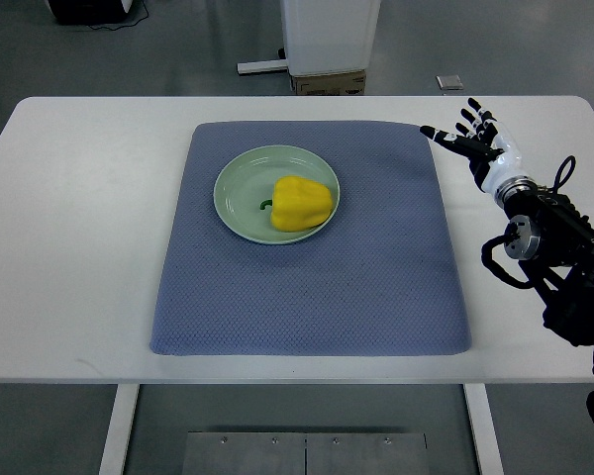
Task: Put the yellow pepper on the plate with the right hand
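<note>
We saw the yellow pepper (302, 203) lying on its side on the pale green plate (240, 173), filling the right half of the dish, with its short green stem (265, 205) pointing left toward the plate's middle. The pepper's lower right edge reached about to the plate's rim. The plate sat on the upper middle part of a blue-grey mat (307, 297), and the mat lay spread over a white table (79, 247), its corners rounded and its surface flat. We found the right hand (473, 143) well apart from the pepper, out past the mat's upper right corner and over the bare tabletop. Its dark fingers (465, 119) were spread and loosely extended, holding nothing, with the thumb reaching left toward the mat's corner. The pale wrist and the black arm with its looping cables ran down toward the right edge of the view. We did not see the left arm anywhere. Beyond the far edge of the table we noticed a white stand (329, 35) on the grey floor and a cardboard box (329, 83) at its base.
</note>
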### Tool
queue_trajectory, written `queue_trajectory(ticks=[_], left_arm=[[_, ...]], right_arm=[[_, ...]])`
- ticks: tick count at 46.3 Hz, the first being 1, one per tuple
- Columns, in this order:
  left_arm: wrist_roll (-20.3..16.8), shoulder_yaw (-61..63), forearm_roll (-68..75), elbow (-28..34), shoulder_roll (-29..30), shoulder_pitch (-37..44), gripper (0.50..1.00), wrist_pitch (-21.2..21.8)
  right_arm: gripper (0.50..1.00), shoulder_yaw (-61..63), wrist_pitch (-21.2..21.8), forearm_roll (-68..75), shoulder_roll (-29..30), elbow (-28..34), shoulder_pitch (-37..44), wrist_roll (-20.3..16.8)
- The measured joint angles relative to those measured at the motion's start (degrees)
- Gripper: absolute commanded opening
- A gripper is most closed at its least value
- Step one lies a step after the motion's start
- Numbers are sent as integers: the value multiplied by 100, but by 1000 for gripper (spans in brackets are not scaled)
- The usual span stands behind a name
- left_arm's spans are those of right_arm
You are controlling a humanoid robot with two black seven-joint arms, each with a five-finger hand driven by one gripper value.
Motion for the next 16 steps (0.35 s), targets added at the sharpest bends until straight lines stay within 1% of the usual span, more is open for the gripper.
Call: queue_trajectory(ticks=[16], left_arm=[[-2, 0, 2, 1, 0, 1, 1000, -1]], right_arm=[[1000, 711, 0, 0, 200, 20, -131, 15]])
